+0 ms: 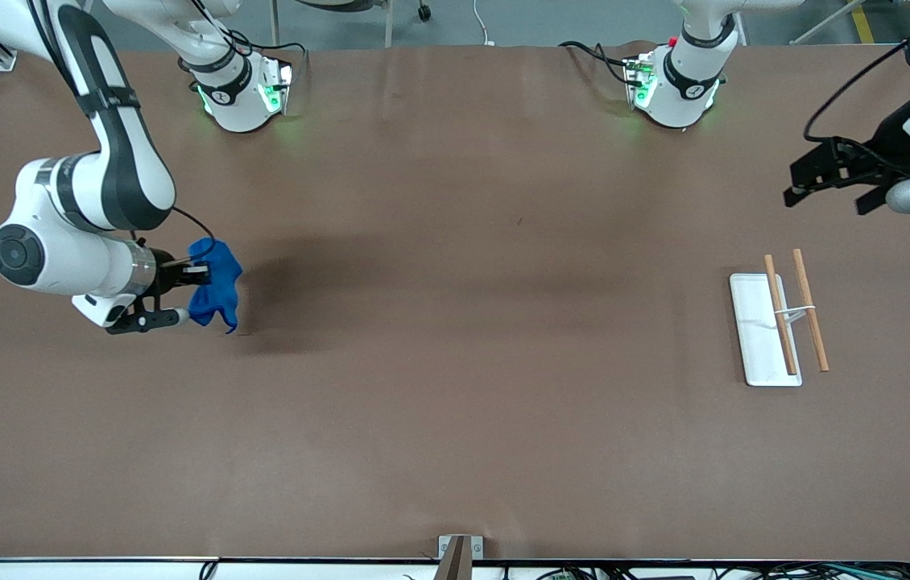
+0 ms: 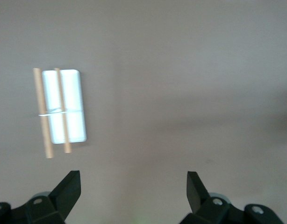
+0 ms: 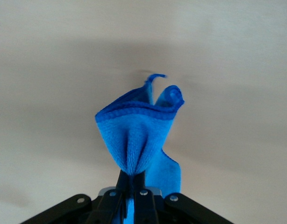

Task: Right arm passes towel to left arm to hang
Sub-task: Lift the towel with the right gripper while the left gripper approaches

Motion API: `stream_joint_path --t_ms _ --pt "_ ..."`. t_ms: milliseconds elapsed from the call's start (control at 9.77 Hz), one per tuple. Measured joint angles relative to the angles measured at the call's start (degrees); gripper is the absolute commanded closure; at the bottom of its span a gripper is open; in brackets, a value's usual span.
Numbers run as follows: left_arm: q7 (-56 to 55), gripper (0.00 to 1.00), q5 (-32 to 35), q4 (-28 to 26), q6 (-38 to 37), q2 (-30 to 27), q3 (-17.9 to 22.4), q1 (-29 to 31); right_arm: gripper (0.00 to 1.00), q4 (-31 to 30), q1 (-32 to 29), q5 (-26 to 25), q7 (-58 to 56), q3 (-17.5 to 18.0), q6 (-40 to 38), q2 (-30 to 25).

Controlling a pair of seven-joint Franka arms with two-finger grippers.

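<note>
My right gripper (image 1: 201, 274) is shut on the bright blue towel (image 1: 217, 286) and holds it bunched in the air over the table at the right arm's end. In the right wrist view the towel (image 3: 139, 135) fans out from the closed fingers, and the gripper (image 3: 134, 176) pinches a fold. My left gripper (image 1: 825, 201) is open and empty, up in the air at the left arm's end, near the white rack (image 1: 757, 346). In the left wrist view the gripper (image 2: 132, 176) has its jaws wide apart, with the rack (image 2: 74, 93) on the table below.
The rack has a white base plate and two wooden rods (image 1: 811, 310) held above it on a thin white support. The brown table (image 1: 463, 362) stretches between the two arms. A small bracket (image 1: 459, 552) sits at the table's front edge.
</note>
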Motion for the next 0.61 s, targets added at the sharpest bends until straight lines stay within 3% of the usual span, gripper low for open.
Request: stream_joint_path --t_ms 307,614 --pt "7.3 0.0 -13.6 -1.7 -7.7 0.1 -0.2 -0.1 1.0 4.0 5.0 21.6 0.0 0.2 -1.7 0.0" --pt "12.4 0.0 -29.2 -9.3 -10.3 -0.2 -0.3 -0.1 1.0 6.0 11.6 42.7 0.0 0.3 -1.6 0.1"
